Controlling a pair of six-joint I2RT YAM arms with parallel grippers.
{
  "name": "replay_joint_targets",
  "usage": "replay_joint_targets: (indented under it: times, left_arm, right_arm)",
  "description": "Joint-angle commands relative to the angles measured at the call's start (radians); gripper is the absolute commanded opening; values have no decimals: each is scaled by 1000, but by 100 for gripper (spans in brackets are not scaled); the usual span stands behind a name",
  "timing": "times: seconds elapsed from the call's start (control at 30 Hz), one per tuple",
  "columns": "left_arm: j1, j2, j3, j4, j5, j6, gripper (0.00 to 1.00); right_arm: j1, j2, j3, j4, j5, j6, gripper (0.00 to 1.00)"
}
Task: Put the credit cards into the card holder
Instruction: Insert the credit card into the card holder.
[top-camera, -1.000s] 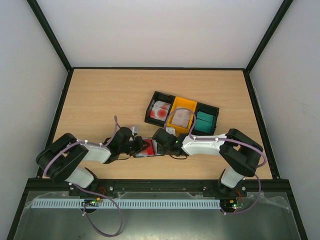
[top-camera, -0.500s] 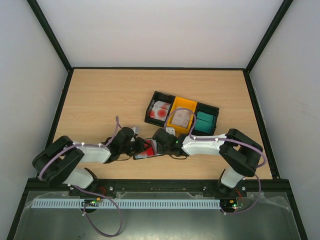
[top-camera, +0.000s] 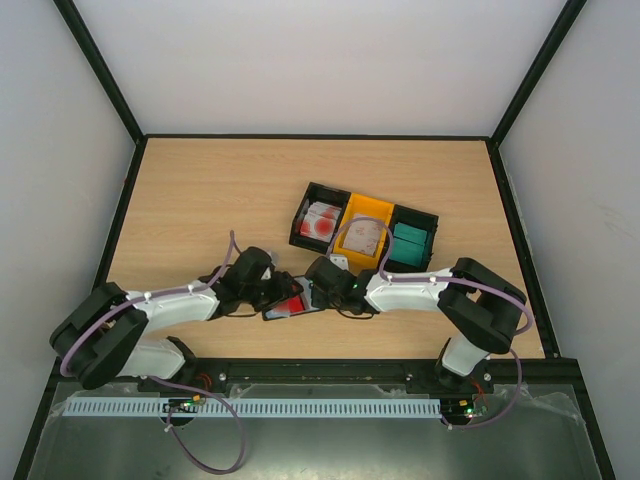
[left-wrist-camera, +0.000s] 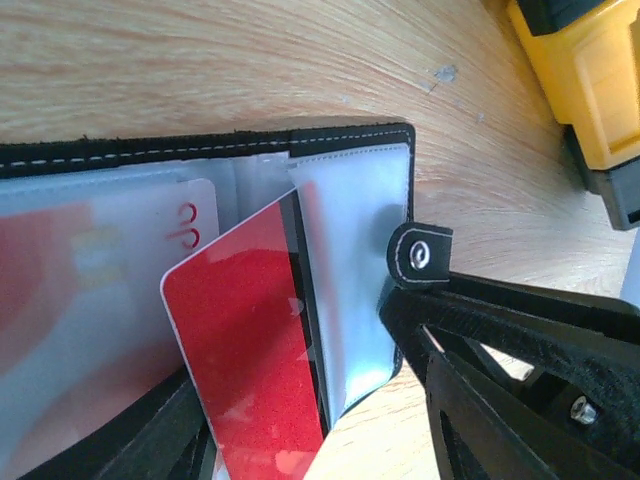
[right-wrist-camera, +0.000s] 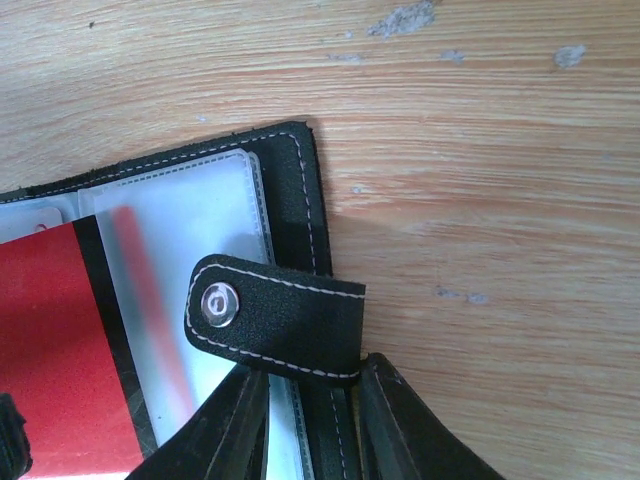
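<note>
The table is seen from high overhead, while the card holder is shared close-up by both wrist views.

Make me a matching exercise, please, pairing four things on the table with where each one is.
Things:
1 red card
2 snap tab
3 teal cards
4 beige cards

Places:
A in the yellow bin
B partly slid into the holder
C in the right-hand black bin
D folded over the holder's edge

Pairs: 1-B; 2-D; 3-C; 4-A
</note>
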Motion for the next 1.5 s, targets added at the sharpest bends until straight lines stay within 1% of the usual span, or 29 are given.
replay_joint_targets:
  times: [0.0, 0.1, 0.27, 0.4, 0.47, 0.53, 0.7, 0.9, 1.03, 1.2, 1.3, 1.47]
  left_arm:
    - [-5, -28, 39, -164, -29, 6, 59]
    - [-5, -30, 54, -202, -16, 15, 59]
    - [-5, -33, 69, -250, -28, 22, 62]
    - [-7, -39, 79, -329, -66, 25, 60]
    - [-6, -36, 63, -323, -70, 21, 57]
    - [-7, -20, 59, -307, -73, 24, 53]
    - [-9, 36, 86, -272, -75, 67, 45]
    - [-25, 106, 117, -238, -75, 122, 44]
    - [-32, 148, 133, -225, -62, 138, 42]
    - [-34, 115, 140, -279, -97, 138, 44]
    - [-34, 78, 137, -303, -99, 136, 47]
    - [-34, 31, 137, -343, -100, 125, 52]
  right_arm:
    - [10, 32, -45, -30, -53, 7, 24]
    - [9, 33, -56, 5, -79, 6, 24]
    - [11, 38, -57, 12, -87, 5, 24]
    - [10, 39, -62, 21, -92, 11, 24]
    - [10, 43, -64, 27, -97, 10, 24]
    - [10, 47, -66, 33, -101, 11, 24]
    - [10, 49, -69, 41, -107, 7, 24]
    - [10, 42, -76, 68, -111, 3, 26]
    - [8, 36, -78, 74, -104, 8, 26]
    - [8, 1, -97, 90, -82, 29, 29]
    - [9, -27, -112, 106, -78, 41, 32]
    - [9, -51, -119, 123, -88, 44, 34]
